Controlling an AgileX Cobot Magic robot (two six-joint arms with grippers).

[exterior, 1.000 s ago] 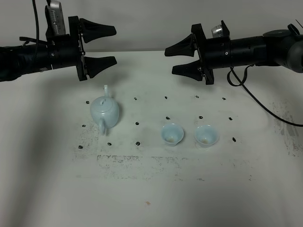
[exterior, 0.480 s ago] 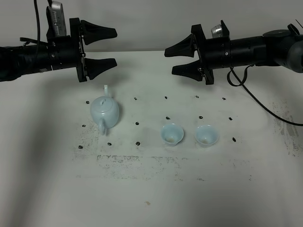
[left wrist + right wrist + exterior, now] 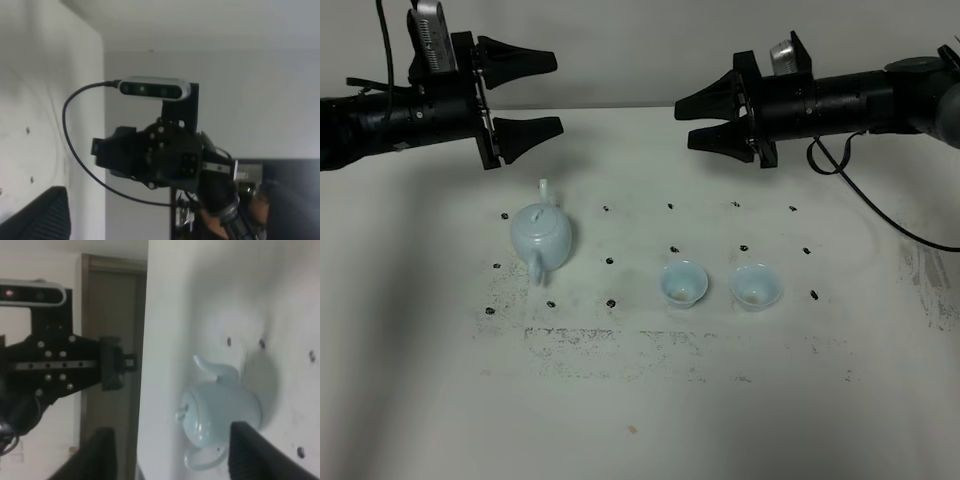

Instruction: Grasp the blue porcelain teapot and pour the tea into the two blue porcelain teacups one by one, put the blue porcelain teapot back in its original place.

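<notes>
On a white, scuffed tabletop (image 3: pixel 720 410), a round pale sky-blue glazed teapot (image 3: pixel 540 238) with a knobbed lid stands upright on the left side, its slim spout pointing toward the far edge and its loop handle toward the near one; to its right, one small pale-blue handleless teacup (image 3: pixel 683 283) and a second teacup (image 3: pixel 755 285) sit side by side, upright, near each other but not touching, and well apart from the pot; small black marks (image 3: pixel 610 261) dot the surface around all three pieces. Over the far part of the table, the black left gripper (image 3: pixel 558 93) hangs in the air beyond the teapot, its two fingers spread wide with nothing between them; the black right gripper (image 3: pixel 683 123) faces it from the other side, raised beyond the cups, its fingers likewise parted and empty. The right wrist camera frames the teapot between that gripper's dark fingertips (image 3: pixel 250 455), with the left arm (image 3: pixel 60 370) opposite.
</notes>
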